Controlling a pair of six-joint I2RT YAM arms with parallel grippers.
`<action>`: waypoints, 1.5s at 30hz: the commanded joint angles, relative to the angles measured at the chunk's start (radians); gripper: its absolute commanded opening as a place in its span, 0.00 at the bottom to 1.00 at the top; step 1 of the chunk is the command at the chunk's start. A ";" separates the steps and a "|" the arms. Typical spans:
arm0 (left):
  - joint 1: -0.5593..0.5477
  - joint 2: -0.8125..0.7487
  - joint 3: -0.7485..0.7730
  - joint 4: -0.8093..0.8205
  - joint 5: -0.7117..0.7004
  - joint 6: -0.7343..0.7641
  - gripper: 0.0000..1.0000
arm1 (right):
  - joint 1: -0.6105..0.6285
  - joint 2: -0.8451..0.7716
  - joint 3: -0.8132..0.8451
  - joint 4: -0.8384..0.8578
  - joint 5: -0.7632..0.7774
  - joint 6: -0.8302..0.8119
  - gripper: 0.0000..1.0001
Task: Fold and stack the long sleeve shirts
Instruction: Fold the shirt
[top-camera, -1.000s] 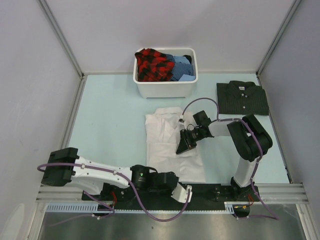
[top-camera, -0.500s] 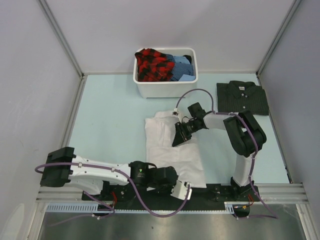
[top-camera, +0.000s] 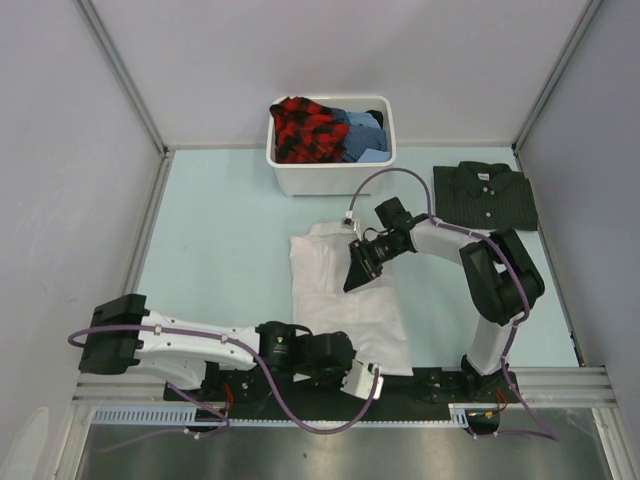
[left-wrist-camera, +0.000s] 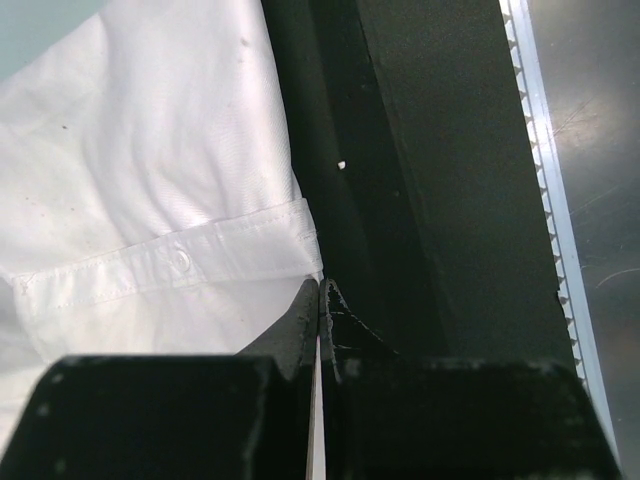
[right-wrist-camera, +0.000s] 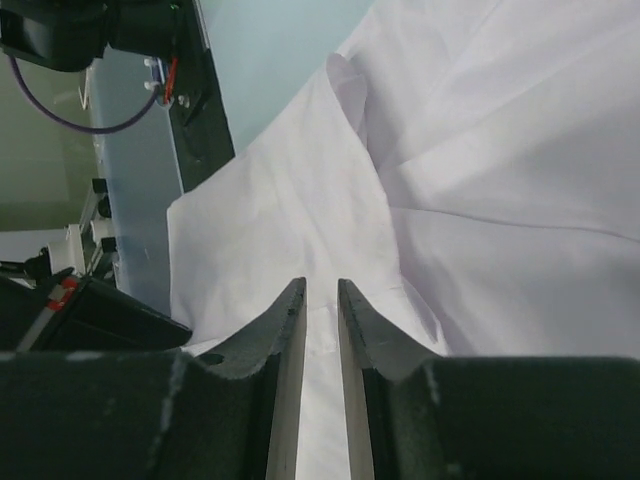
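The white long sleeve shirt (top-camera: 340, 315) lies spread in the middle of the table. The dark striped shirt (top-camera: 485, 195) sits folded at the back right. My right gripper (top-camera: 352, 278) hovers low over the white shirt's upper half. In the right wrist view its jaws (right-wrist-camera: 320, 285) stand a narrow gap apart, and flat white cloth (right-wrist-camera: 480, 150) shows through. My left gripper (top-camera: 375, 385) is held above the black base rail at the front. Its jaws (left-wrist-camera: 320, 283) are shut, the tips touching the corner of the white shirt's hem (left-wrist-camera: 150, 200). Whether they pinch cloth is unclear.
A white tub (top-camera: 330, 180) at the back centre holds red plaid and blue clothes. The black mounting rail (left-wrist-camera: 430, 200) runs along the front edge under the shirt's hem. Grey walls close in the pale blue table (top-camera: 220, 240) on three sides.
My right gripper has moved left and toward the back across the white shirt, keeping the same narrow gap. The left arm has barely shifted.
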 joint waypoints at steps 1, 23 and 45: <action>0.009 -0.047 0.011 0.017 0.024 -0.002 0.00 | 0.016 0.097 0.011 -0.049 0.036 -0.106 0.23; 0.699 0.226 0.385 -0.178 0.449 0.229 0.00 | -0.016 0.435 0.247 -0.239 -0.033 -0.170 0.20; 0.815 0.396 0.349 -0.086 0.560 0.317 0.11 | -0.190 0.433 0.607 -0.326 0.102 -0.152 0.58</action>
